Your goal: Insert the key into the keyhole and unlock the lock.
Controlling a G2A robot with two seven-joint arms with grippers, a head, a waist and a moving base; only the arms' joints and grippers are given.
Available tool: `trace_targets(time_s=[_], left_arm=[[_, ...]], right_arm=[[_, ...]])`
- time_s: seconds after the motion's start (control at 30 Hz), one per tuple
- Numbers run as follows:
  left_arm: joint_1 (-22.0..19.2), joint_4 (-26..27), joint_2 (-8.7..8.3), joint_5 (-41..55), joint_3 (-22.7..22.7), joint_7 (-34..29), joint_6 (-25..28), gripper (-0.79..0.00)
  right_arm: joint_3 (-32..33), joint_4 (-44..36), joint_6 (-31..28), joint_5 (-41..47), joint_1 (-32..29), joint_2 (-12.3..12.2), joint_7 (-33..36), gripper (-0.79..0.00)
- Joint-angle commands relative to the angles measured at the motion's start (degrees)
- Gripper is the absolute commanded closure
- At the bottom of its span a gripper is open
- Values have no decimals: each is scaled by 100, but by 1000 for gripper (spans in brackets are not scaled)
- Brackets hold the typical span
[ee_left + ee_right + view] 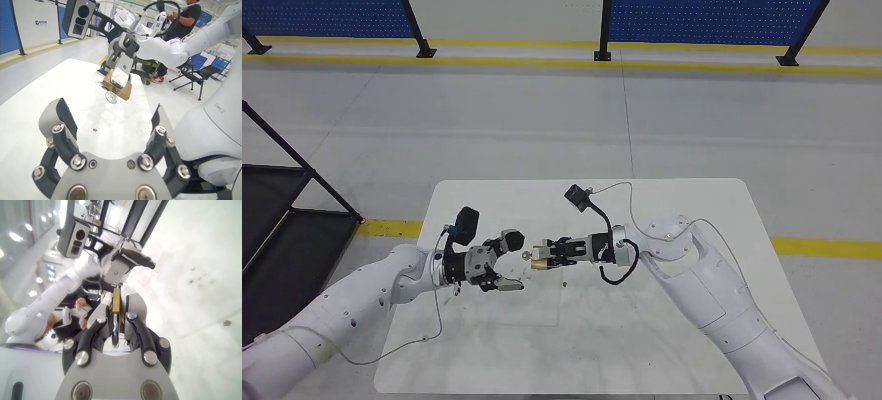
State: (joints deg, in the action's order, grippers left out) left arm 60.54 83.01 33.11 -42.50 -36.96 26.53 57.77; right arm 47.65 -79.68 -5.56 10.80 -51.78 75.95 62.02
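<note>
A brass padlock [121, 89] hangs above the white table [682, 330], pinched between the white-padded fingers of my right gripper [110, 78]. Its silver shackle [115, 332] runs back between those fingers toward the wrist, behind the brass body [116, 302]. A silver key [111, 97] sticks out of the keyhole in the lock's end face, its round bow free. My left gripper [113, 117] stands open a short way from the key, nothing between its black pads. From above, the padlock [540, 261] is held by the right gripper [548, 258], with the left gripper [510, 263] facing it.
A small brown crumb [95, 130] lies on the table under the lock. A black frame cart [282, 230] stands off the table's left side. A yellow floor line [822, 246] runs behind the table.
</note>
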Motion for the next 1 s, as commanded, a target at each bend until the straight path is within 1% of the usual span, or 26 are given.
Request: trace_targets(time_s=[0.0, 0.13, 0.23, 0.3, 0.37, 0.47, 0.57, 0.67, 0.83, 0.87, 0.9, 0.97], left_arm=[[20, 18, -29, 282, -6, -134, 23, -785], [-32, 97, -171, 913, 14, -511, 23, -785], [-41, 280, -298, 1398, 145, -958, 23, -785], [-90, 363, -394, 1862, 279, -1489, 23, -785], [-150, 542, -484, 2597, 422, -2014, 23, -785], [-327, 653, -629, 3633, 554, -3159, 23, -785], [-491, 652, -728, 4746, 548, -4199, 23, -785], [-601, 590, -775, 5692, 480, -5309, 23, -785], [-619, 451, -756, 7437, 259, -7128, 23, -785], [-601, 414, -745, 7671, 228, -7283, 23, -785], [-551, 428, -738, 7746, 277, -7283, 23, -785], [-524, 416, -748, 7689, 442, -7284, 23, -785]], right_arm=[[0, 0, 0, 0, 0, 0, 0, 0], [0, 0, 0, 0, 0, 0, 0, 0], [0, 0, 0, 0, 0, 0, 0, 0], [0, 0, 0, 0, 0, 0, 0, 0], [0, 0, 0, 0, 0, 0, 0, 0], [0, 0, 0, 0, 0, 0, 0, 0], [0, 0, 0, 0, 0, 0, 0, 0], [0, 0, 0, 0, 0, 0, 0, 0], [0, 0, 0, 0, 0, 0, 0, 0], [0, 0, 0, 0, 0, 0, 0, 0], [0, 0, 0, 0, 0, 0, 0, 0], [0, 0, 0, 0, 0, 0, 0, 0]])
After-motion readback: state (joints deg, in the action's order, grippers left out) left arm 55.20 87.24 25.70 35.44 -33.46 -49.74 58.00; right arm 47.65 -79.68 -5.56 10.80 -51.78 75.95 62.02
